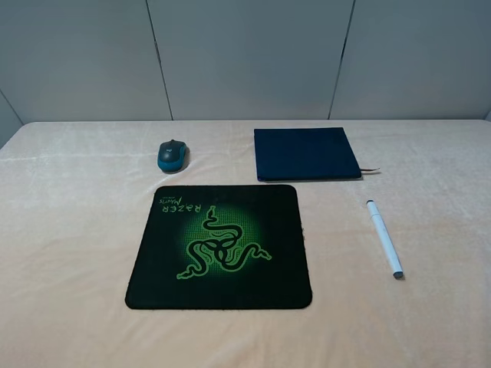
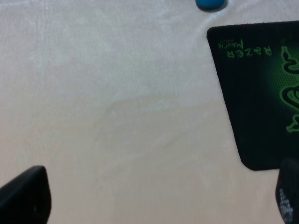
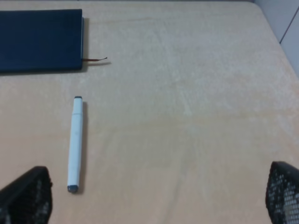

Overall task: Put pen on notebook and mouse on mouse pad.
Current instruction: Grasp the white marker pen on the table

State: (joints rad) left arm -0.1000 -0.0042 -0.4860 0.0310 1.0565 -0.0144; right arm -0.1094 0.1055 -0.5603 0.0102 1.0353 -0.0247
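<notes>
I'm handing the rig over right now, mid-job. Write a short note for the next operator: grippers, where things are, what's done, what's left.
Left gripper: open, empty, over bare table beside the mouse pad.
Right gripper: open, empty, near the pen.
Mouse: on the table just beyond the pad's far left corner, not on it.
Pen: flat on the table, right of the pad and nearer than the notebook, touching neither.
Done: nothing placed yet.
Left: pen onto notebook, mouse onto pad.
</notes>
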